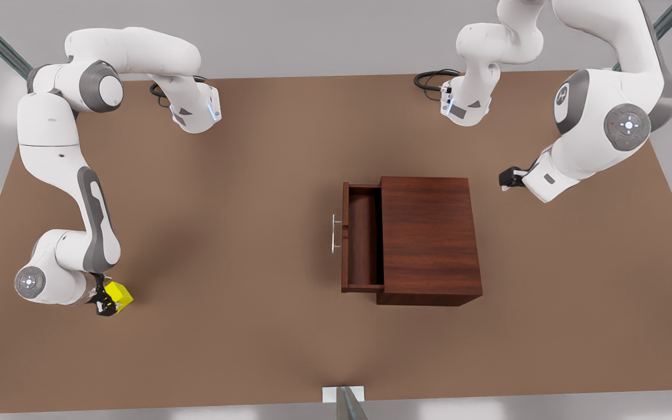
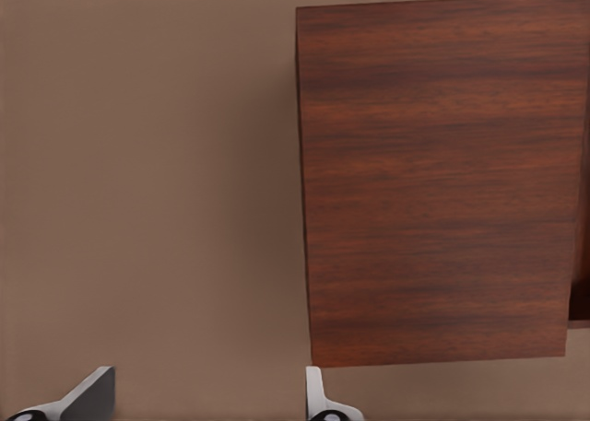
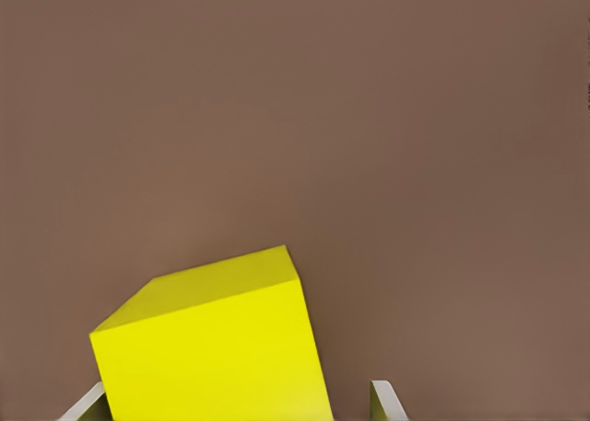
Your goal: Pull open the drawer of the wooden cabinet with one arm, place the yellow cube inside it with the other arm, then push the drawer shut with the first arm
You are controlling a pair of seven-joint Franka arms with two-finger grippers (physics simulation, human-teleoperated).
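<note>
The boxy dark reddish-brown wooden cabinet [image 1: 431, 239] sits mid-bench on the brown bench [image 1: 242, 204], its shallow wooden drawer [image 1: 363, 236] with a slim silver handle pulled open toward the front view's left. The left gripper [image 1: 506, 178] hangs near the cabinet's far side, fingers apart and empty. At the front view's lower left, well apart from the cabinet, the right gripper [image 1: 106, 304] is open around the small bright yellow cube [image 1: 119, 294].

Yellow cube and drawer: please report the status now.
Right gripper around yellow cube on table, grip unconfirmed. Left gripper open, waiting beside wooden cabinet. Drawer pulled open. Path looks clear.
</note>
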